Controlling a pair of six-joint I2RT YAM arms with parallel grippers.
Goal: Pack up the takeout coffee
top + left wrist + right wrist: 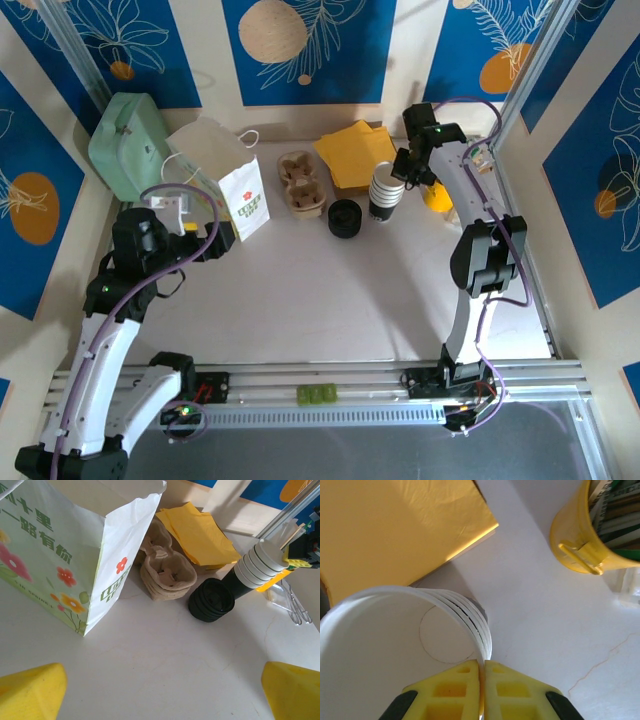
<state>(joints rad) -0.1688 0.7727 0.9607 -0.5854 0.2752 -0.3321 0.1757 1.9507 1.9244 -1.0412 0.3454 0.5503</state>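
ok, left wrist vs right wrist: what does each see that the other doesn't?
Left wrist, not right: paper bag, pulp cup carriers, stack of black lids. Right wrist, not left: the white inside of the cup stack, with the right gripper jaws shut on its rim. Both: cup stack, yellow napkins.

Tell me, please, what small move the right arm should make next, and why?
Probably lift straight up: the right pincer is shut on the rim of the top cup in the cup stack, so a gentle rise should free it.
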